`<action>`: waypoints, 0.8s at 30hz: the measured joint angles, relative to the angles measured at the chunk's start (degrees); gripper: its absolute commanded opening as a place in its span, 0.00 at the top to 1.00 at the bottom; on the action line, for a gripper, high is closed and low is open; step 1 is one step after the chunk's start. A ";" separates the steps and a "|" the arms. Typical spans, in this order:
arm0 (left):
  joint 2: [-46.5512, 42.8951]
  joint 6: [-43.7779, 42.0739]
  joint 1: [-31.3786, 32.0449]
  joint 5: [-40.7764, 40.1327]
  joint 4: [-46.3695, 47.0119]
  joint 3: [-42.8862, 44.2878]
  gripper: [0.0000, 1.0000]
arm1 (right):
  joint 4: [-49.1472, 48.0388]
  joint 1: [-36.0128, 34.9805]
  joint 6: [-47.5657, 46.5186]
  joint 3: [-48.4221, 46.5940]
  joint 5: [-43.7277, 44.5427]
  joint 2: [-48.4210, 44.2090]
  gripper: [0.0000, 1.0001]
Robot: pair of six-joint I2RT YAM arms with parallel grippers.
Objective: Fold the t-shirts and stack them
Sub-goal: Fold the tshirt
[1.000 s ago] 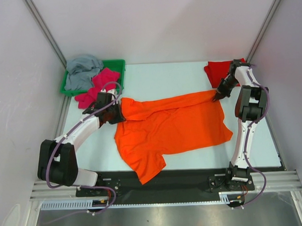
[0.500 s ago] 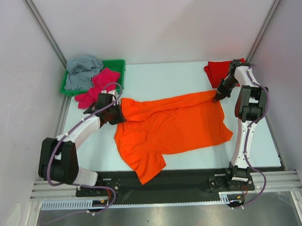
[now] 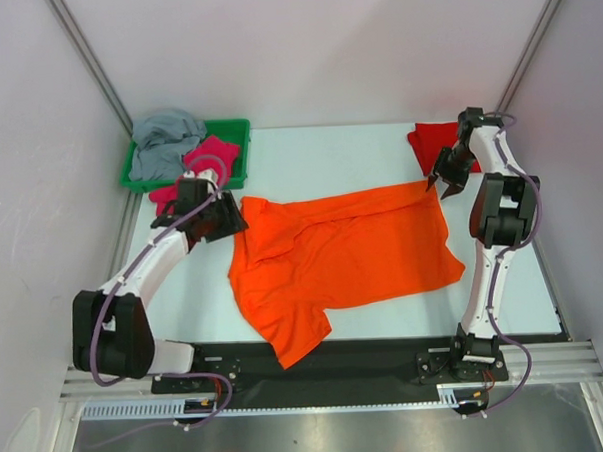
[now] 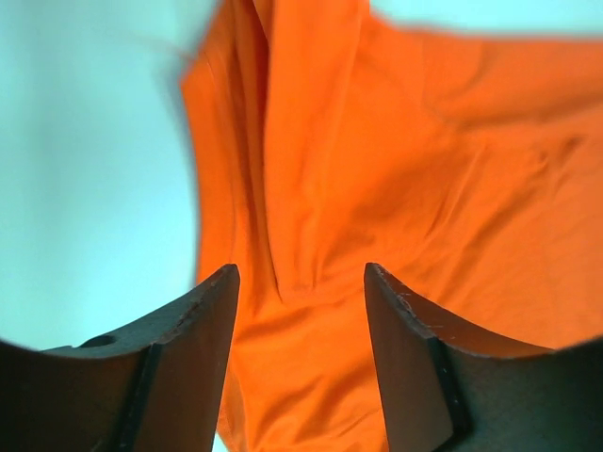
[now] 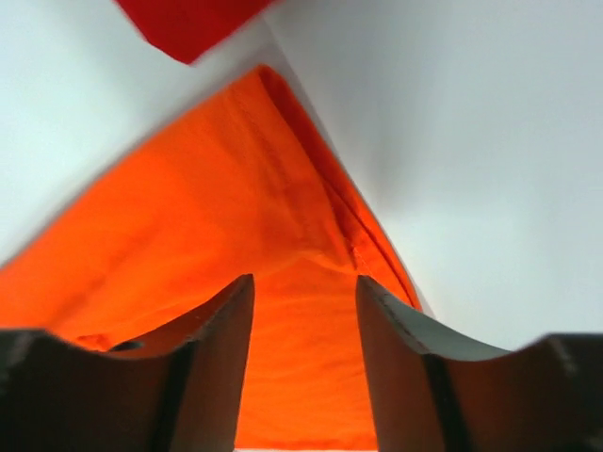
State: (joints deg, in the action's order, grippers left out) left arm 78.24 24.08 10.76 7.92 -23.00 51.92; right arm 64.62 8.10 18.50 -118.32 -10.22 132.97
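A bright orange t-shirt (image 3: pixel 343 254) lies spread on the table, its far edge folded over and one sleeve hanging toward the near edge. My left gripper (image 3: pixel 231 217) stands open just above the shirt's left end (image 4: pixel 311 188), nothing between its fingers. At the far right corner of the orange shirt (image 5: pixel 236 245) my right gripper (image 3: pixel 436 184) hovers open, holding nothing. A folded red t-shirt (image 3: pixel 436 140) lies at the far right, its corner (image 5: pixel 188 24) showing in the right wrist view. A magenta t-shirt (image 3: pixel 194 171) and a grey t-shirt (image 3: pixel 166 142) lie piled at the far left.
A green plastic tray (image 3: pixel 235 129) stands at the far left corner under the grey and magenta shirts. White walls close in the table on three sides. A black rail (image 3: pixel 367 358) runs along the near edge by the arm bases.
Both grippers have opened and let go of the orange shirt's far edge, then lifted back a little. The shirt's folded edge now rests on the table.
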 measured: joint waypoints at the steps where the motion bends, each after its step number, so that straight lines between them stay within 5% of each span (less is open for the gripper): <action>1: -0.04 0.02 -1.16 0.28 0.04 0.96 0.39 | -0.61 0.00 -0.02 0.00 0.46 -0.55 0.43; 15: 27.85 2.64 -7.32 7.80 4.52 24.35 0.44 | -8.87 -0.42 -0.11 -10.14 -0.98 1.49 0.44; 24: 33.33 13.09 -7.41 3.74 0.33 29.11 0.40 | -9.03 -0.66 -0.15 -10.84 -1.05 3.43 0.44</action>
State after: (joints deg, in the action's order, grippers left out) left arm 111.57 37.17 3.36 11.66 -22.68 81.03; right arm 55.59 7.44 18.35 -129.16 -11.27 136.40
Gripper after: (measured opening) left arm 0.602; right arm 0.556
